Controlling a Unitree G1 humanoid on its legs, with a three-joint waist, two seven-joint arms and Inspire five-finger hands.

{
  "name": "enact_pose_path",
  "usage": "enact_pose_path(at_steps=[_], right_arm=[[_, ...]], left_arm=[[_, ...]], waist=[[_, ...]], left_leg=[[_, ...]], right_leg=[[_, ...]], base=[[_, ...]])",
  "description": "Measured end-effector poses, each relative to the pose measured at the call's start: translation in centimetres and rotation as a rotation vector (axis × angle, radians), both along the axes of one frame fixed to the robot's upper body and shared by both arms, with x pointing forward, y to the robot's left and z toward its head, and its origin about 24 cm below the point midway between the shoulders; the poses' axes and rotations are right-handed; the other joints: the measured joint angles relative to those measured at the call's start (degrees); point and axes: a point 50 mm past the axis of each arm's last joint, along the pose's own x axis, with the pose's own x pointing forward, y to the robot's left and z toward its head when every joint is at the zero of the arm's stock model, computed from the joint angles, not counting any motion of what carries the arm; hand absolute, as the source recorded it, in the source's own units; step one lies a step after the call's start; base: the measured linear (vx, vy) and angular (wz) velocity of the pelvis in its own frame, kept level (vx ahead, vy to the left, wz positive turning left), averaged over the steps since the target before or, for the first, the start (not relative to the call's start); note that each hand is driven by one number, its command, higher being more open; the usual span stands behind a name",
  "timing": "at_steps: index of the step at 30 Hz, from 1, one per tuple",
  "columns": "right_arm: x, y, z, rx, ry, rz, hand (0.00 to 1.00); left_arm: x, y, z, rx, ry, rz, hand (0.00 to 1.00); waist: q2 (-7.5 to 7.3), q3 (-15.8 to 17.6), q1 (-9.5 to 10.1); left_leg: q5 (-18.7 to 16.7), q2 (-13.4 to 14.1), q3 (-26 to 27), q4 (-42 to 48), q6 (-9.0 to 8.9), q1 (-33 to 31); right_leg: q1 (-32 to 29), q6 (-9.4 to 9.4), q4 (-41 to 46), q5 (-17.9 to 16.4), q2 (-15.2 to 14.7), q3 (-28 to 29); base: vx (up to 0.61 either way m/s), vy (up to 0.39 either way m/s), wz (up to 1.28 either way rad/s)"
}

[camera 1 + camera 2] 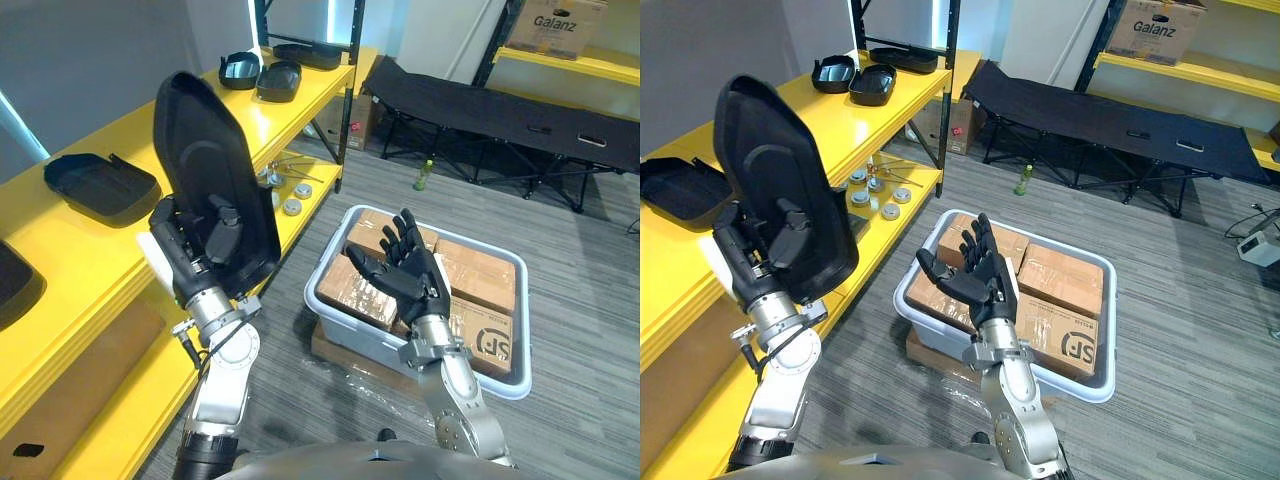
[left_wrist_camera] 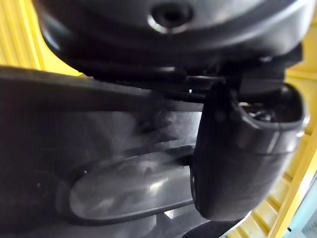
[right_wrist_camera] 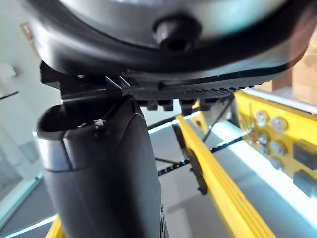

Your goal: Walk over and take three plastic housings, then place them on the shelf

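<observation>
At about ten o'clock of the head view, the robot's left hand [image 1: 190,250] was clamped on a tall black moulded plastic housing [image 1: 205,150]. Its thumb pressed on the hollow inner face and its fingers curled behind, so the shell stood nearly upright with its rounded end toward eleven o'clock. At five o'clock the right hand [image 1: 410,280] hung with fingers spread straight and nothing in it, above a pale grey plastic tub [image 1: 350,335] packed with taped brown cardboard boxes [image 1: 480,275]. The flat yellow shelf [image 1: 90,250] ran from eight o'clock up to twelve, bearing a similar black housing [image 1: 100,187] at nine o'clock and smaller dark shells [image 1: 278,80] near twelve. To place this one well, I judged the arm should swing toward nine o'clock, tip the shell flat over bare yellow board, and let go only once it rested. Smooth, glossy and thin-walled, it looked light but liable to rock on its curved back.
</observation>
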Motion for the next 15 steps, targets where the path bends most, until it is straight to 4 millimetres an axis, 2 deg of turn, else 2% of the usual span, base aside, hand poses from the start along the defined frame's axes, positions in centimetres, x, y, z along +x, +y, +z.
enact_pose_path(at_steps=[3, 6, 8, 10, 13, 15], right_arm=[[-0.9, -2.2, -1.3, -0.025, 0.04, -0.081, 1.0], [-1.0, -3.5, -1.8, -0.048, 0.06, -0.133, 1.0], [-0.9, -3.9, -1.8, -0.056, 0.054, -0.147, 1.0], [-0.4, -3.5, -1.5, -0.056, 0.038, -0.127, 1.0], [1.5, -1.6, -1.4, -0.08, 0.013, -0.026, 1.0], [2.6, 0.2, -0.9, -0.132, -0.017, 0.074, 1.0]], left_arm=[[-1.3, 0.9, -0.5, -0.079, -0.039, 0.007, 0.0], [-1.9, 1.7, -0.5, -0.149, -0.073, 0.003, 0.0], [-2.6, 2.1, 0.5, -0.182, -0.125, -0.021, 0.0], [-3.0, 2.1, 1.6, -0.185, -0.19, -0.062, 0.0], [-3.3, 1.9, 3.4, -0.154, -0.272, -0.12, 0.0], [-3.6, 2.0, 4.6, -0.133, -0.33, -0.164, 0.0]], waist=[[0.28, 0.2, -0.23], [0.69, 0.5, -0.21], [1.09, 0.8, -0.11], [1.23, 0.9, 0.39], [1.47, 1.2, 1.93], [1.63, 1.3, 3.7]], left_leg=[[-0.2, 0.0, 0.2, 0.1, -0.03, 0.0], [-0.7, 0.1, 0.2, 0.8, -0.02, -0.2], [-0.8, 0.1, -0.3, 1.0, -0.02, -0.5], [-0.8, 0.1, -1.5, 1.6, 0.04, -1.5], [-0.8, 0.1, -4.0, 2.2, 0.1, -2.4], [-0.7, -0.1, -7.2, 2.8, 0.27, -4.1]], right_leg=[[-0.1, -0.06, 0.0, -0.2, 0.0, 0.0], [0.0, -0.08, 0.0, -0.3, 0.0, 0.1], [0.0, -0.09, 0.0, -0.3, 0.0, -0.3], [0.1, -0.09, 0.0, -0.3, -0.1, -1.3], [1.4, -0.1, -0.1, -0.5, -0.2, -4.1], [2.6, 0.12, -0.1, -1.2, -0.4, -7.4]], base=[[0.0, 0.0, 0.0], [0.0, 0.0, 0.0], [-0.01, 0.004, 0.06], [-0.01, 0.003, 0.25], [-0.02, 0.0, 0.46], [-0.02, -0.011, 0.77]])
